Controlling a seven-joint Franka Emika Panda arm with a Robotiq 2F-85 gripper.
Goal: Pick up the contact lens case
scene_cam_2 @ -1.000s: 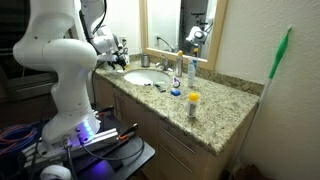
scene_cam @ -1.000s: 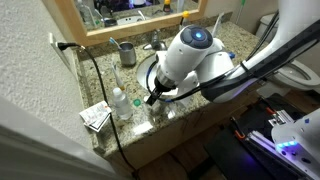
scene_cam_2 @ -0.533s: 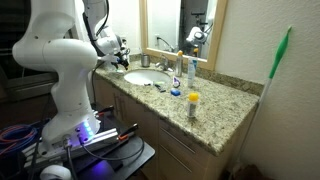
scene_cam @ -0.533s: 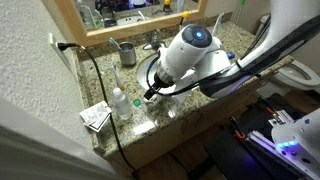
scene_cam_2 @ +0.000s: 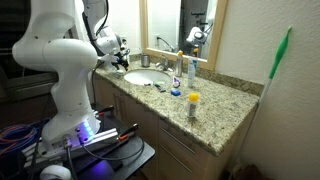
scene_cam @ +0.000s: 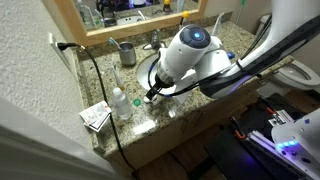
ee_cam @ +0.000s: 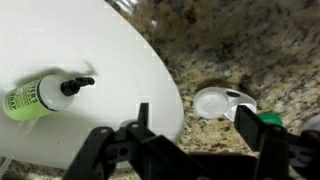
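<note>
Item: small whitish-translucent plastic contact lens case (ee_cam: 222,103), two joined round cups, lying flat on the speckled brown granite tabletop (ee_cam: 250,50) just beside the rim of the white oval sink basin (ee_cam: 90,50); a green piece (ee_cam: 270,118) sits at its right end in the wrist view. Black two-fingered tool (ee_cam: 200,150): fingers spread wide, empty, hovering above the case without touching it. In the basin: green pump bottle with black nozzle (ee_cam: 35,97), lying on its side. In an exterior view, an upright clear bottle with white cap (scene_cam: 120,103) stands near a black-and-white printed paper packet (scene_cam: 95,117) at the tabletop's corner.
</note>
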